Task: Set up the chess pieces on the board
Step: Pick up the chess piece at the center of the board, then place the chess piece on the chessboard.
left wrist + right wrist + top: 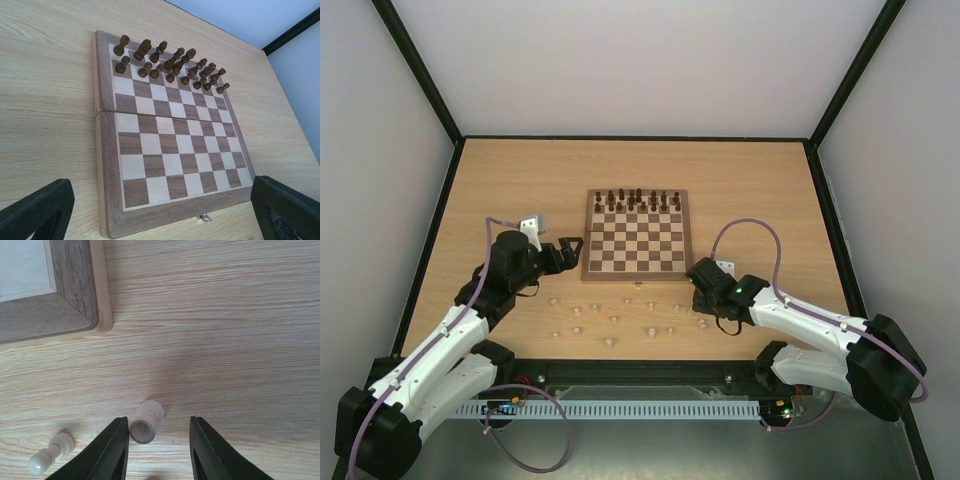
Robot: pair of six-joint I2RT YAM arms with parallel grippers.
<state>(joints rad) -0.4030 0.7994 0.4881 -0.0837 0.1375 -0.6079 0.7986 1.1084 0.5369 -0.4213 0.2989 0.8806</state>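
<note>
R gripper [158, 422] spread astride pale piece [145, 422] | standing upright under wrist | L gripper [161, 181] spread

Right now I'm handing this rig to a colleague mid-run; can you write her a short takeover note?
Left gripper: open, empty, beside the left edge of the board.
Right gripper: open, jaws either side of an upright pale piece on the table near a board corner.
Dark pieces stand on the far two rows.
Pale pieces lie scattered on the table before the board; none placed yet, all remain.
</note>
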